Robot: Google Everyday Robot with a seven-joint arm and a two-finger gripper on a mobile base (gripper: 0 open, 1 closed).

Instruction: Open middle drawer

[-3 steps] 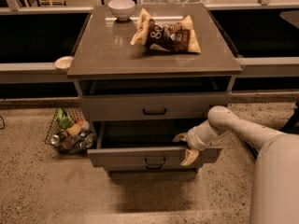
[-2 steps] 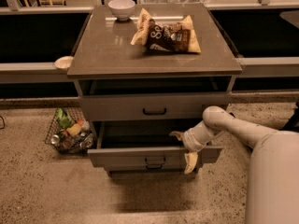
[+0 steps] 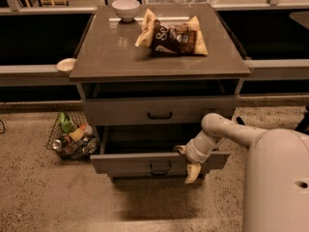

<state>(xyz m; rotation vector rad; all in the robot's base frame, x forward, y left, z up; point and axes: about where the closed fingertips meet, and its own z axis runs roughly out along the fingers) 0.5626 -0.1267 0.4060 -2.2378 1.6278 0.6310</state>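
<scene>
The wide, shallow grey-brown middle drawer (image 3: 125,164) with a small black bar handle (image 3: 160,167) stands pulled out; the pale 2-finger gripper (image 3: 187,161) straddles its front rim, jaws spread, so a loose hold could slip off.

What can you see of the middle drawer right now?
The middle drawer is a wide, shallow grey-brown box with a flat front and a small black bar handle at its centre. It is pulled out of the cabinet, its inside dark. The gripper sits at the front's top edge, right of the handle.
</scene>
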